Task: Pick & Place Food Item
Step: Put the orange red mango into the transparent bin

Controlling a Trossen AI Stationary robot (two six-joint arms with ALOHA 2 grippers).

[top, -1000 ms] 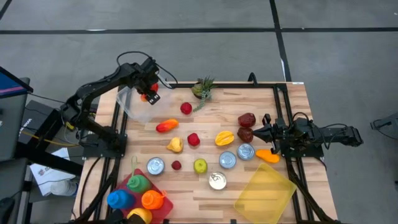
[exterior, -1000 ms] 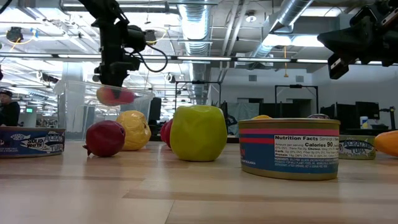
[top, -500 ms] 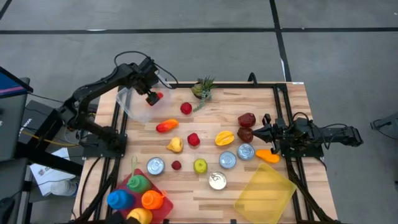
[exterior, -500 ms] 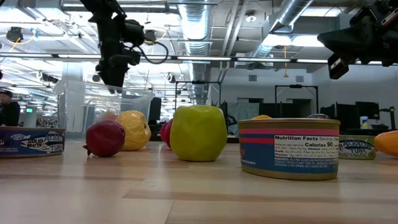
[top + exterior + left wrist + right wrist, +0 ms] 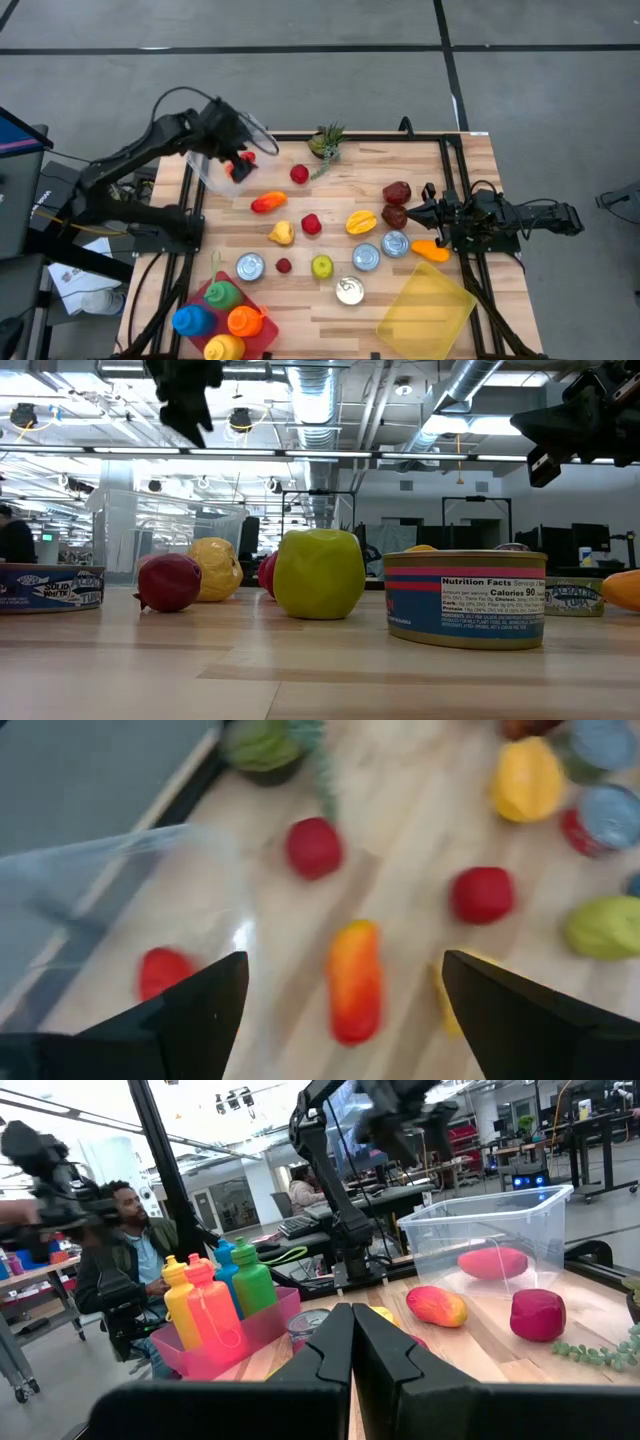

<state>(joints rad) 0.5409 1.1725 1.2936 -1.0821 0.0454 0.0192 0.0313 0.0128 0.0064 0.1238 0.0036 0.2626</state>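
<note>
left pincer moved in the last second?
Yes. The left pincer has lifted up over the clear bin; it released the red item into the bin.

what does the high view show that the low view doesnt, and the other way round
Only the high view: the clear plastic bin at the table's far left corner with a red food item inside, the pink tray of coloured squeeze bottles, and the empty yellow plastic container.

Only the low view: the nutrition label on the nearest tin can, and the room's ceiling ducts.

Both: the green apple-shaped food and the right gripper with its fingers shut.
</note>
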